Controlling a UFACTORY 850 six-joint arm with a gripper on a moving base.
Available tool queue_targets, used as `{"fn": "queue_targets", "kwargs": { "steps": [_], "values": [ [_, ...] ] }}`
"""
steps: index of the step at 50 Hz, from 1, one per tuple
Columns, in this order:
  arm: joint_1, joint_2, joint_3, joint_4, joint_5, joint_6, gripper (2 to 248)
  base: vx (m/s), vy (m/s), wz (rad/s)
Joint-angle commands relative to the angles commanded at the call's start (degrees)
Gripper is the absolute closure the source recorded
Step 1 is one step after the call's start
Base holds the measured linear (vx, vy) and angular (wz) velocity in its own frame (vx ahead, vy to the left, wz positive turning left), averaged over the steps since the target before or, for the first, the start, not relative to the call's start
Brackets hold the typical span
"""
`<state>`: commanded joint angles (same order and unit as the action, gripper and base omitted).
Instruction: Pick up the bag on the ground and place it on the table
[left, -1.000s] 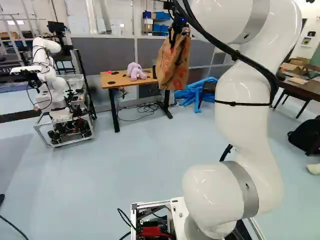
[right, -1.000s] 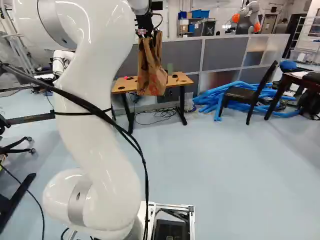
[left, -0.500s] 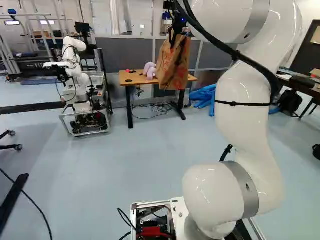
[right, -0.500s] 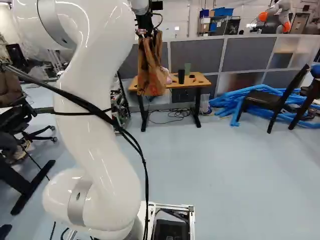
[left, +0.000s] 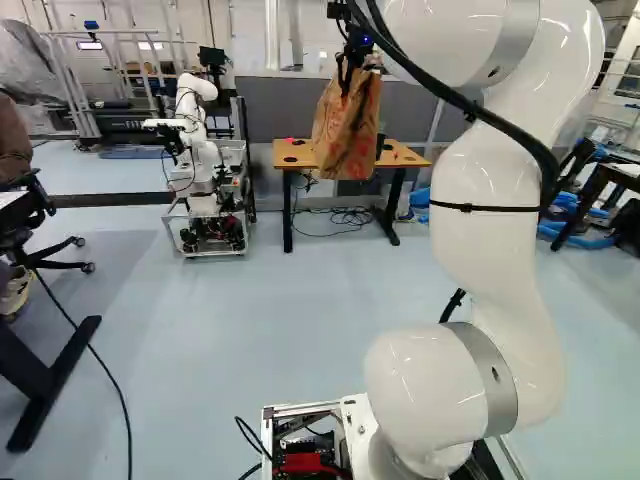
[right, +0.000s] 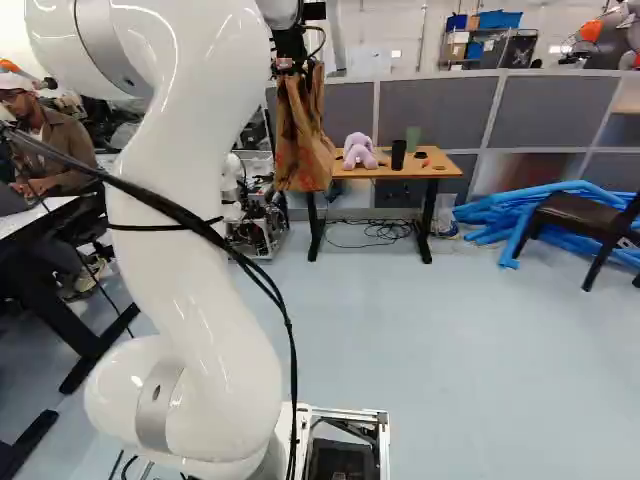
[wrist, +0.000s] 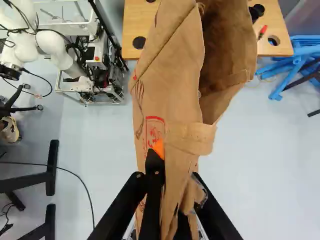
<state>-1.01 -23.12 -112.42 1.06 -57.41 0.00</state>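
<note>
Brn bag (right: 303, 140) hangs; toy (right: 358, 153) on tbl (right: 447, 171).

"How does the bag (left: 346, 125) look?"
"Brown and creased, with red print. It's hanging in the air, gripped near its top."
"And the counter (right: 445, 171)?"
"Wooden top, dark legs, standing upright beyond the bag. The bag isn't resting on it."

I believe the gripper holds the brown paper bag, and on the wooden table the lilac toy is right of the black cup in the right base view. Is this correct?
The side is wrong: the right base view shows the lilac toy left of the black cup on the wooden table. The gripper does hold the brown paper bag.
</note>
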Motion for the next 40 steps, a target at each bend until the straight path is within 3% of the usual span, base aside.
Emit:
{"fn": "queue_targets", "kwargs": {
  "steps": [12, 40],
  "values": [
    [0.0, 0.0, 0.0, 0.0, 0.0, 0.0, 229, 0.087, 0.062, 0.237],
    [0.0, 0.0, 0.0, 0.0, 0.0, 0.0, 229, 0.13, 0.009, 0.013]
  ]
}}
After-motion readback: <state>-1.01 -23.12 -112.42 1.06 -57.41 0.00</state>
